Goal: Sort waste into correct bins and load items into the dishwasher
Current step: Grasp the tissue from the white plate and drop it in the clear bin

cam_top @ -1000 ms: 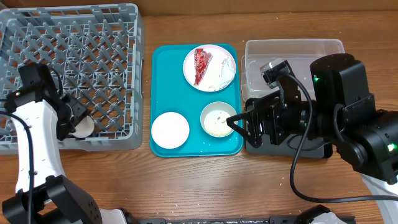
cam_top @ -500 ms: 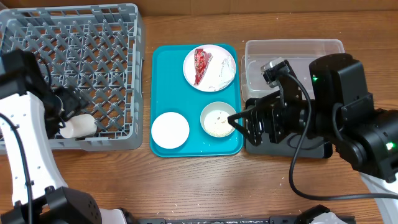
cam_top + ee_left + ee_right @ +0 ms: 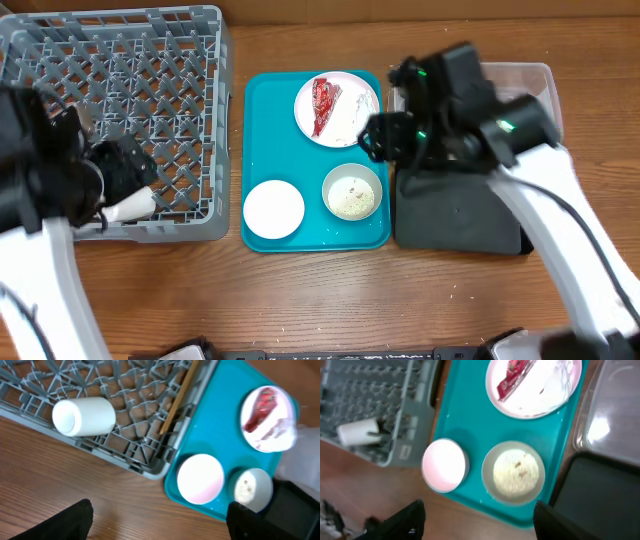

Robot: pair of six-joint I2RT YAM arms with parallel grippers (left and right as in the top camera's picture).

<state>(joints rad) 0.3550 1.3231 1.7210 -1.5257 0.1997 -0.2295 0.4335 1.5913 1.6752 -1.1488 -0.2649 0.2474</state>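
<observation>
While cup [image 3: 84,416] lies in rack [image 3: 150,80], left arm [image 3: 60,185] hovers.

A brown wood-grain table [image 3: 300,300] fills the frame and carries four things directly. At the upper left sits a large square grey plastic dish rack [image 3: 170,228] with a lattice floor. Just beside it, in the centre, lies a rectangular teal serving tray [image 3: 268,130], with a narrow strip of wood between them. At the upper right stands a clear plastic rectangular tub [image 3: 535,72]. Below it, close against the teal tray's right edge, lies a flat black rectangular tray [image 3: 455,215]; where tub and black tray meet is hidden.
</observation>
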